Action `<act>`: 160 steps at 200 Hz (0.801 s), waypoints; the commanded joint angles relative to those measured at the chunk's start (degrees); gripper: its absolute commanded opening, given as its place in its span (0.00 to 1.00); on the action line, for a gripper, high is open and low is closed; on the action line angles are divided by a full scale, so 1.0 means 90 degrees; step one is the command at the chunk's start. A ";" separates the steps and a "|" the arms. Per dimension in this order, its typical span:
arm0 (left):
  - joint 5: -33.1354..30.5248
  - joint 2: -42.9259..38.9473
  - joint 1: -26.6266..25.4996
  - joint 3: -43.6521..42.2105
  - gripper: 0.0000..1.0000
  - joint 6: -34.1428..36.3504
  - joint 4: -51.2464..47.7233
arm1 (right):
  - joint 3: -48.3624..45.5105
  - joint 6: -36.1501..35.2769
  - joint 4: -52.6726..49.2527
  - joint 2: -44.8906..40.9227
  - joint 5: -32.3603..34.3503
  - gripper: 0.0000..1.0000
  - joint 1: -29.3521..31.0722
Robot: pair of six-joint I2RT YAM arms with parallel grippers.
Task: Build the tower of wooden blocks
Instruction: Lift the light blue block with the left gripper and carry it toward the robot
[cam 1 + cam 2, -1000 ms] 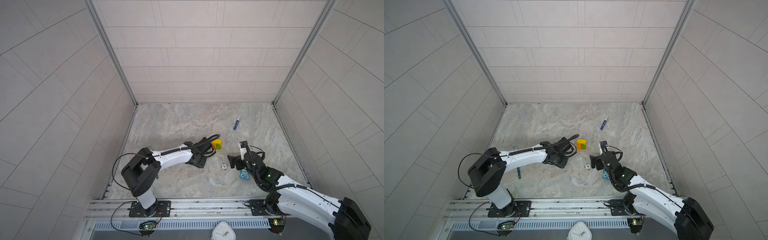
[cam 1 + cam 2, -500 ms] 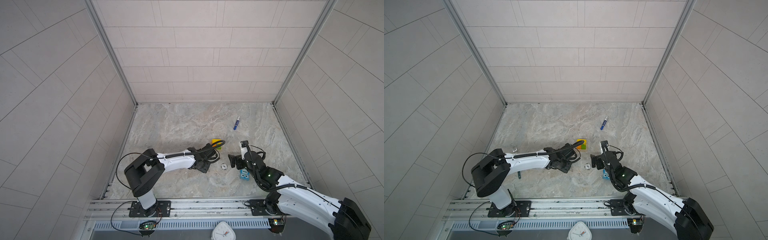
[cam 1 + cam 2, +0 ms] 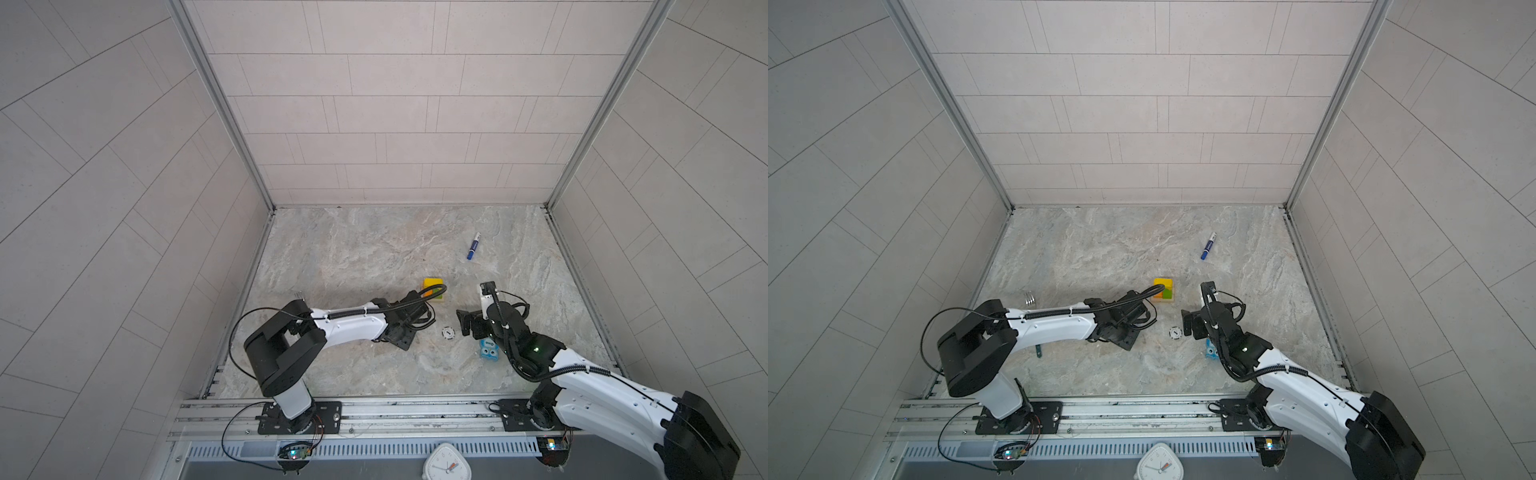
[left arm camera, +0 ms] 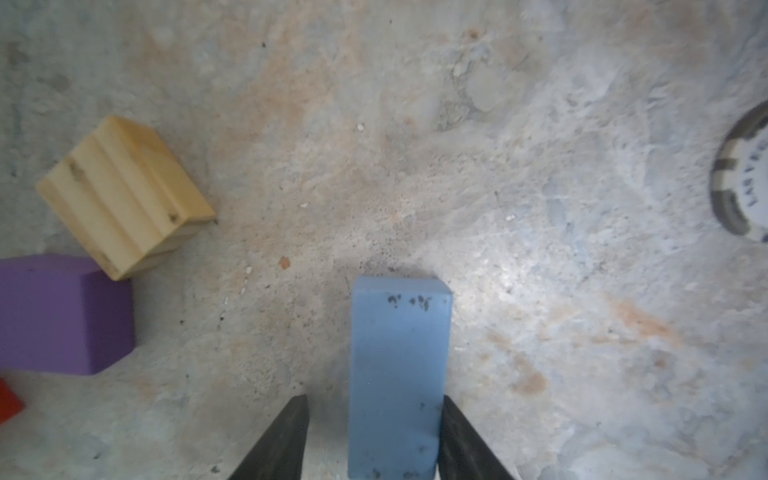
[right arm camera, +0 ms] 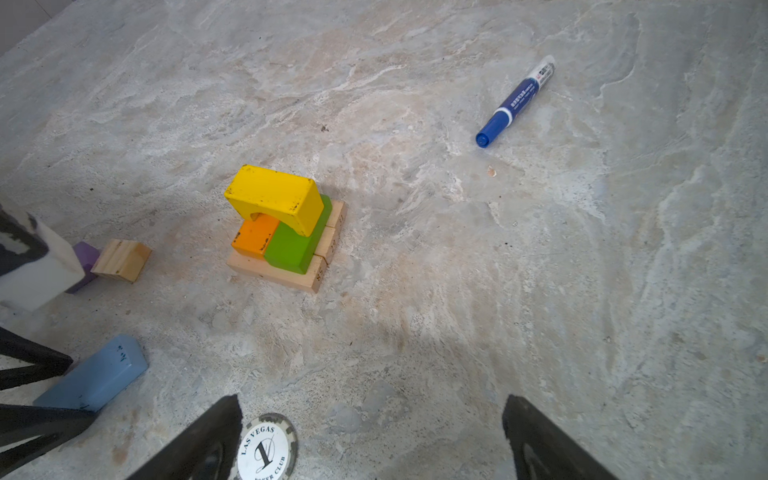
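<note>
Jaws of the left gripper are parted around the blue block. One finger touches it, and a gap is seen at the other. The right gripper is spread wide and holds nothing. The tower is found in a top view at about twelve o'clock from the poker chip — yellow arch topmost.

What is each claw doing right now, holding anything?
Left gripper: open, jaws astride the blue block, with a gap on one side.
Right gripper: open wide, holding nothing.
</note>
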 commanded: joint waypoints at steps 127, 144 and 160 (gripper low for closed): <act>-0.0507 -0.0377 0.0361 -0.0435 0.58 -0.0238 -0.0471 | 0.0051 0.0062 -0.0089 -0.0016 0.0006 0.99 -0.0044; -0.0515 -0.0416 0.0475 -0.0423 0.58 -0.0245 -0.0492 | 0.0047 0.0062 -0.0088 -0.0016 0.0006 1.00 -0.0042; -0.0468 -0.0445 0.0625 -0.0456 0.58 -0.0248 -0.0495 | 0.0049 0.0062 -0.0084 -0.0021 0.0007 1.00 -0.0035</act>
